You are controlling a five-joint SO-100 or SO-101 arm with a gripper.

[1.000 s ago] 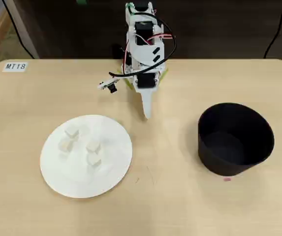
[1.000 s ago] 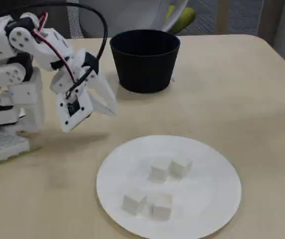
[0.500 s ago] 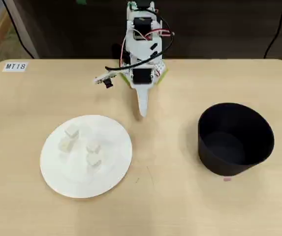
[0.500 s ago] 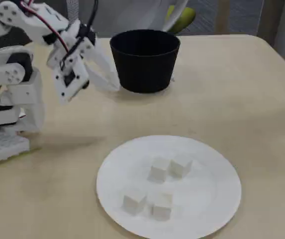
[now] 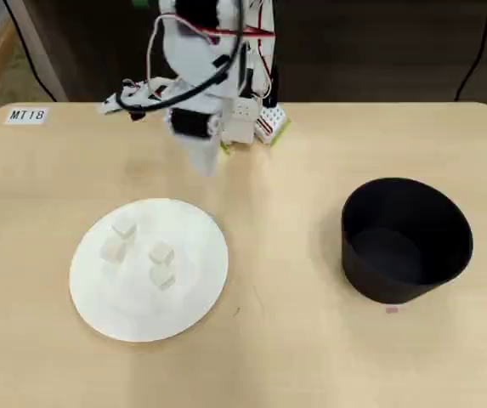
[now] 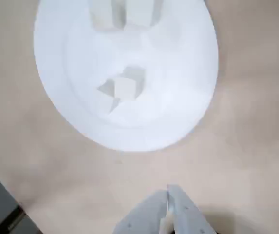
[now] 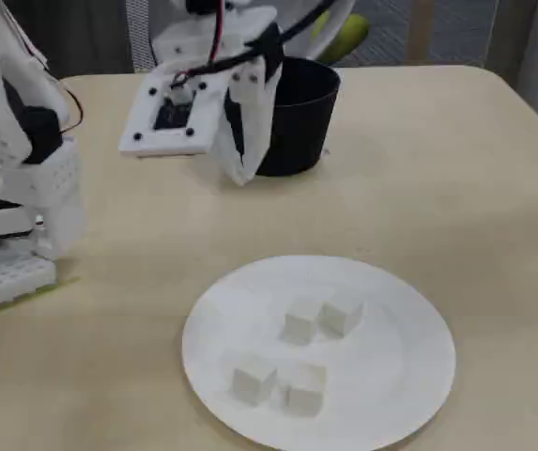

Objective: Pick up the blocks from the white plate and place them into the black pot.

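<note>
Four white blocks (image 5: 138, 252) lie in two pairs on the white plate (image 5: 99, 310), all apart from the arm's fingers (image 5: 206, 161) — closed, tips together, holding nothing — which hang above bare table (image 5: 294, 357) just past the plate's far rim in the overhead view. The black pot (image 5: 404, 240) stands well apart to the right, with open table between it and the plate. A label reading "MT18" (image 5: 27, 115) sits at the far-left table corner.

Overhead, wrist, low side views
</note>
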